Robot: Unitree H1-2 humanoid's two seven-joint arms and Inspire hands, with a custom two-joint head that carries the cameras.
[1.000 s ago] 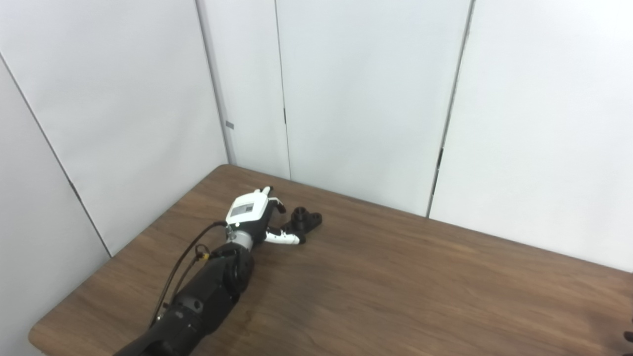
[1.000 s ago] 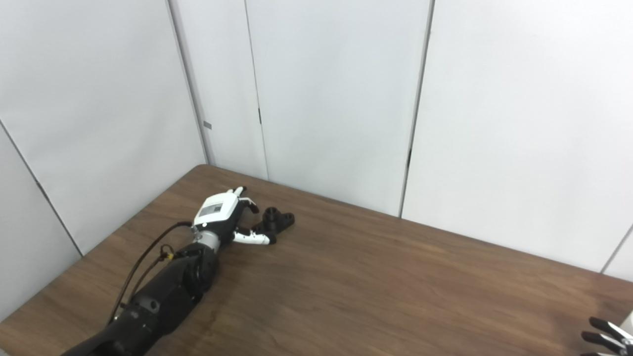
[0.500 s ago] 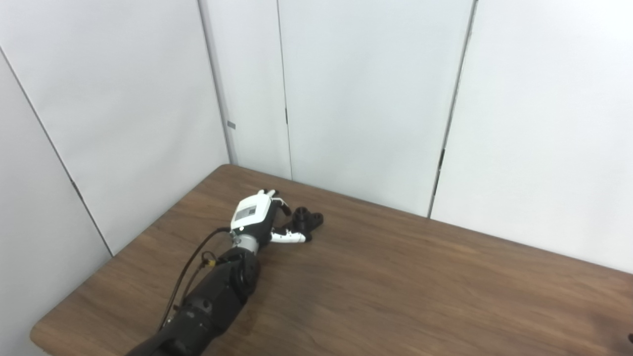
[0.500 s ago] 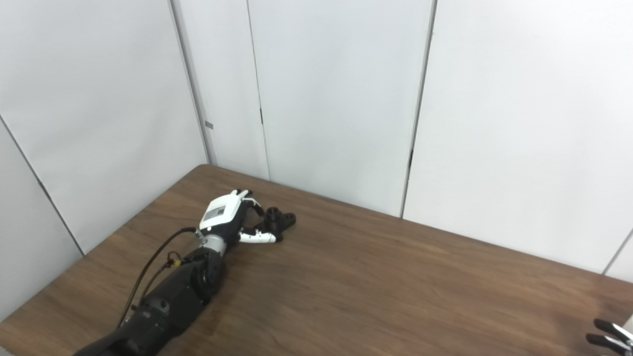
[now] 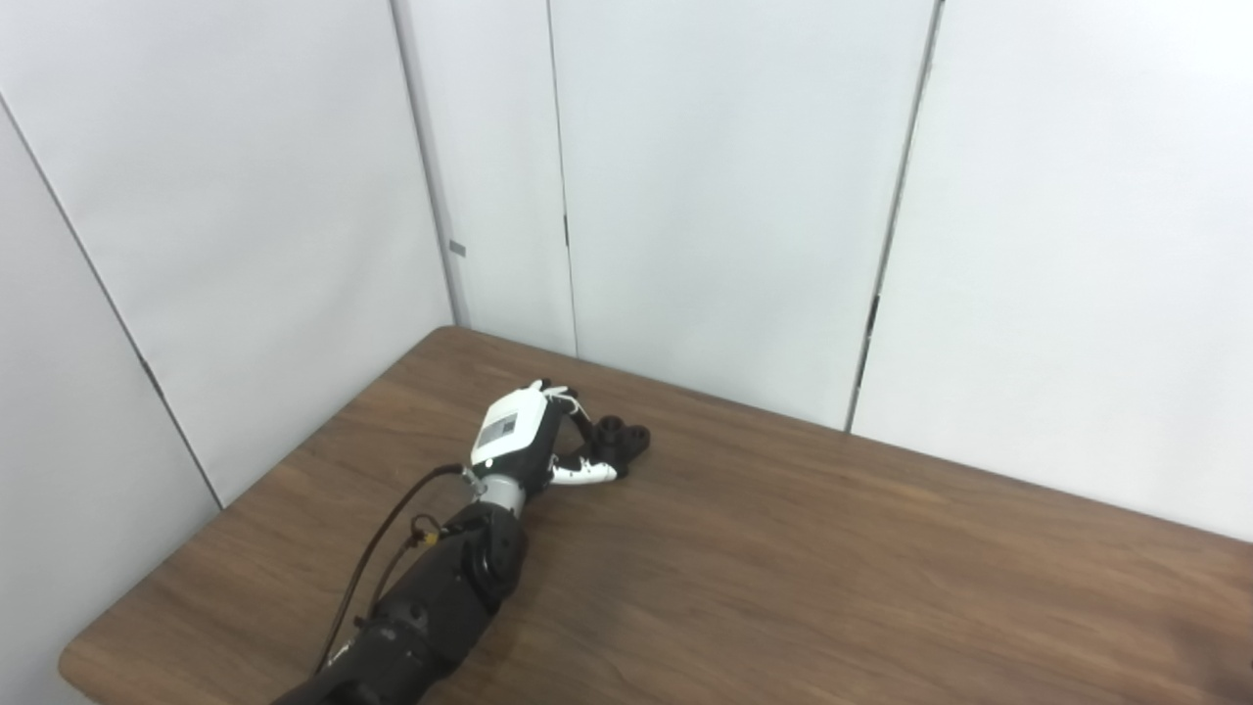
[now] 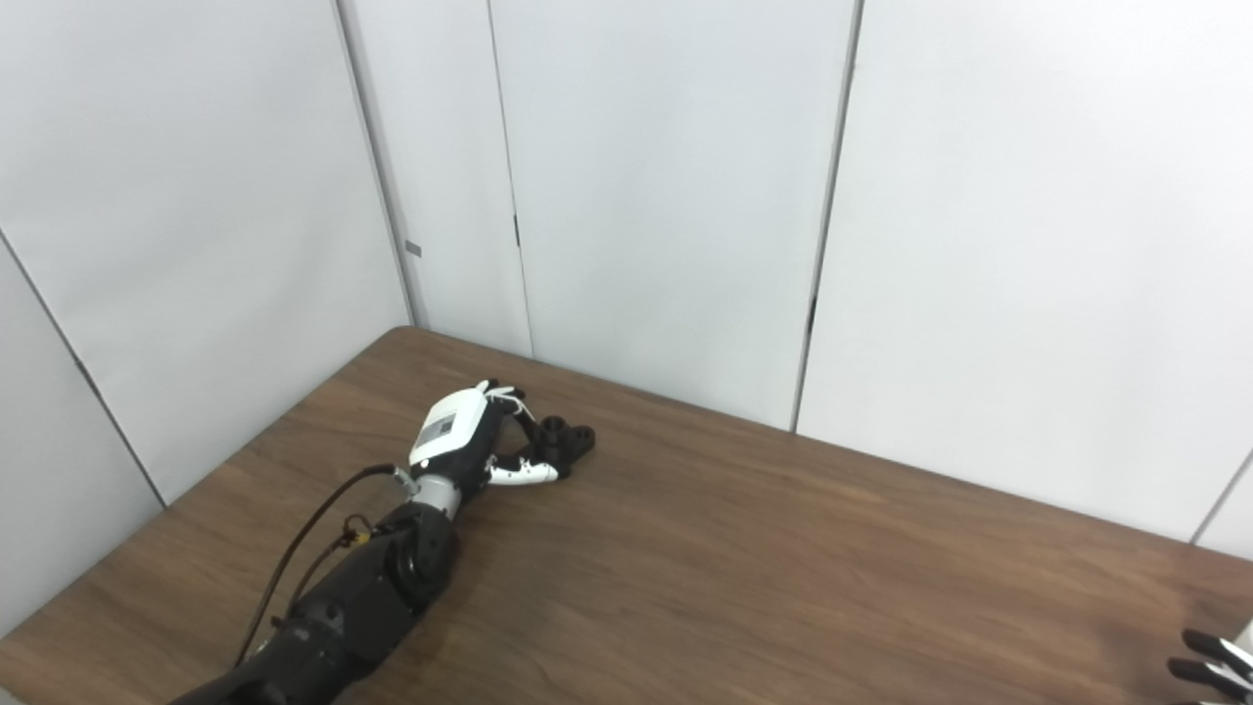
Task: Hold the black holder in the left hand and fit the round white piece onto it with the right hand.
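White panels stand behind the table (image 5: 783, 548). Near its far left corner the left hand (image 5: 529, 438) has moved to the right, and its fingers (image 5: 581, 419) now curl around the holder (image 5: 621, 443). At the near right corner only the right hand's (image 6: 1214, 658) fingertips show, apart.

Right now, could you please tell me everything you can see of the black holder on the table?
The black holder is a small, matte, dark piece, plastic by its look, with a raised round collar and a flat lobe with a hole beside it. It rests on the brown wooden table near the far left corner. The left hand is right against it, fingers curled above and thumb below; whether they actually grip it is unclear. Finer detail is too small to tell. No white piece sits on it.
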